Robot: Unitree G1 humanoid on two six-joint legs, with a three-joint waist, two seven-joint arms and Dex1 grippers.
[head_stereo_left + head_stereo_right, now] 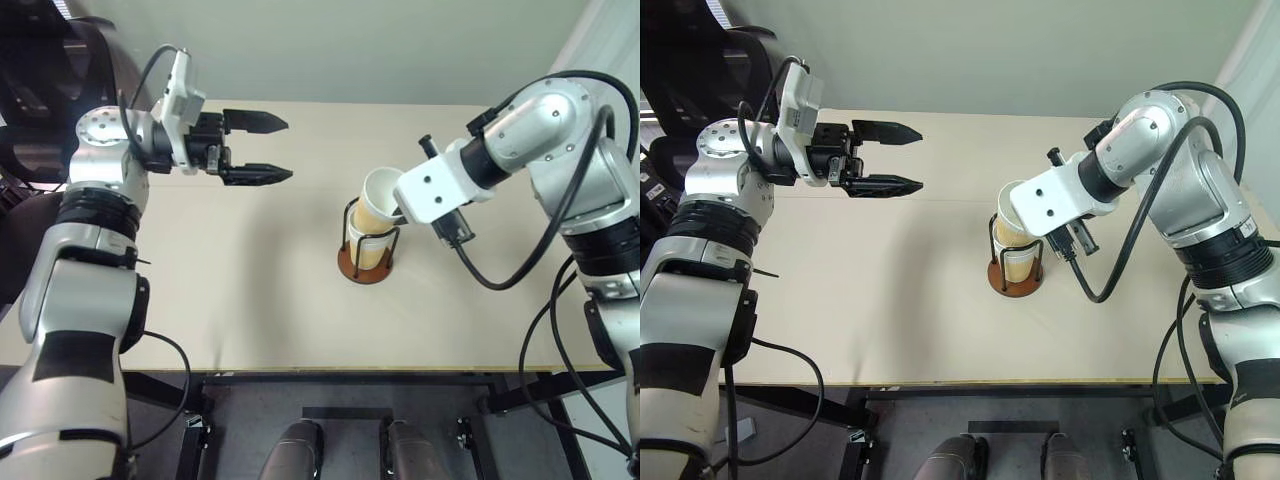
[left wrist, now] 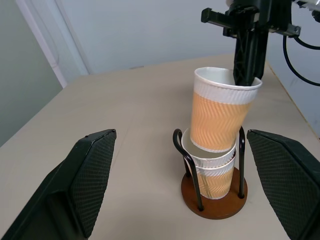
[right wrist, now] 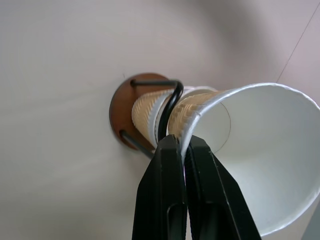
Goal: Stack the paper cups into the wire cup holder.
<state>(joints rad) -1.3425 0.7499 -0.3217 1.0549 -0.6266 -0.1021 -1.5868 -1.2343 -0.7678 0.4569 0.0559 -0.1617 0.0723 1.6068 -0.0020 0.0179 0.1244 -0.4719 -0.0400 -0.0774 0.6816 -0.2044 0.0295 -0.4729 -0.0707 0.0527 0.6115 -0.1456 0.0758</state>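
The wire cup holder (image 2: 212, 207), a reddish-brown disc with black wire loops, stands at mid-table (image 1: 365, 272). Two paper cups (image 2: 215, 175) sit nested inside it. A third paper cup (image 2: 220, 112) leans above them, its bottom resting in the upper nested cup. My right gripper (image 3: 184, 145) is shut on that cup's white rim, one finger inside and one outside. My left gripper (image 1: 288, 148) hangs open and empty to the left of the holder, level and pointing toward it, well apart from the cups.
The beige table (image 1: 250, 300) has bare surface all around the holder, and its front edge runs close to me. A dark chair (image 1: 40, 80) stands beyond the back left corner. A pale wall runs behind the table.
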